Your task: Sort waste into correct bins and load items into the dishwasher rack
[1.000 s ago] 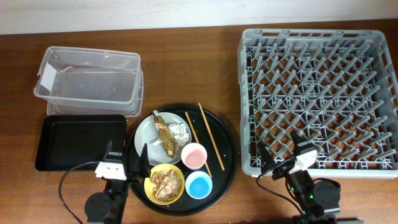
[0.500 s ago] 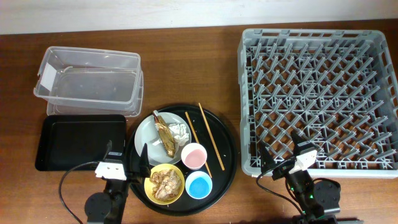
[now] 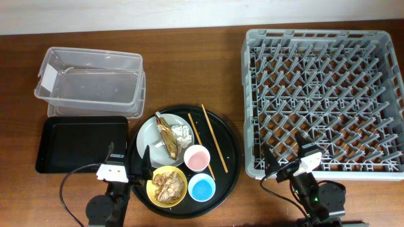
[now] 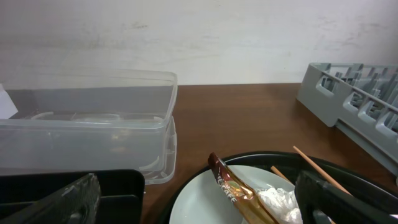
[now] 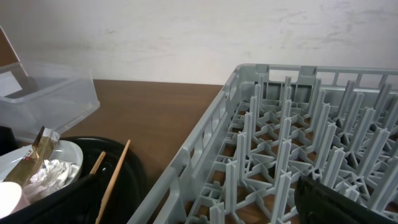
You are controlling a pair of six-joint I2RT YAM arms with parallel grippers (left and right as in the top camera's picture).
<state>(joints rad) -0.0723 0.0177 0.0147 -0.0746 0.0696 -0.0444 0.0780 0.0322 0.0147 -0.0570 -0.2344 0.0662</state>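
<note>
Starting at the left, the clear plastic tub [image 3: 88, 82] and the shallow black tray [image 3: 81, 144] sit one behind the other, both with nothing in them. Just right of the black tray, the left gripper [image 3: 128, 161] hovers at the edge of the round black tray [image 3: 230, 157], its jaws spread wide and holding nothing.

On that round tray lies the grey plate [image 3: 146, 144], carrying the golden-brown wrapper [image 3: 167, 139] and a crumpled white tissue [image 3: 183, 133]. Both are probably feather-light and limp. A pinch on the wrapper's raised end or on the bulk of the tissue should serve, though either could slip from a loose grip.

The yellow bowl [image 3: 151, 184] holds a brown lumpy food mass [image 3: 167, 184]. This looks soft and crumbly, so it may be safer to tip it out than to pinch it.

The two wooden chopsticks [image 3: 214, 142] are thin, stiff and apt to roll. They are best gripped across the middle.

The pink cup [image 3: 197, 157] and blue cup [image 3: 202, 187] appear light and smooth-walled, so a grip over the rim seems most secure.

The plate is likely the heaviest and most breakable piece, and it needs an edge grip.

At the far right, the grey dishwasher rack [image 3: 249, 94] is unloaded. The right gripper [image 3: 285, 151] sits at its near edge, jaws parted and holding nothing.
</note>
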